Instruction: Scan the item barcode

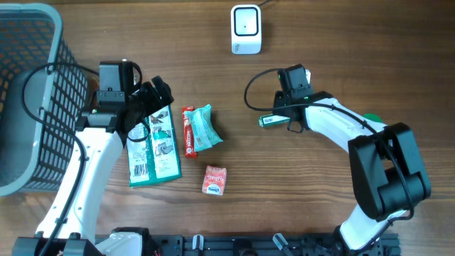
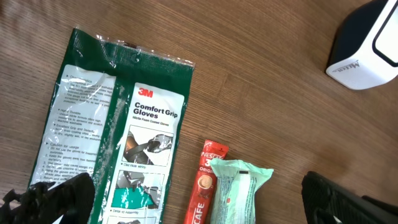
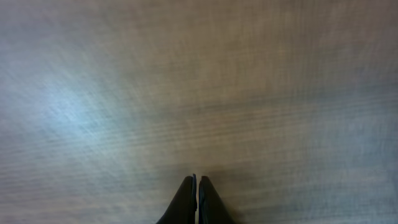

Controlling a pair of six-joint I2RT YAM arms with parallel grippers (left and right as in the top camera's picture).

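Overhead: gloves pack [image 1: 155, 153], at 8 o'clock from scanner [image 1: 246, 29], looks light, floppy and slick, best pinched at an edge; left wrist: left gripper [image 2: 196, 193] spread fully wide above the pack, holding nothing; right wrist: right gripper [image 3: 198, 186] closed tight and empty over the table [image 3: 186, 74].

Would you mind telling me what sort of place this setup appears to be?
Probably a mock shop checkout on a wooden table: a white barcode scanner, a grey mesh basket at one side, and small packaged goods such as a gloves pack.
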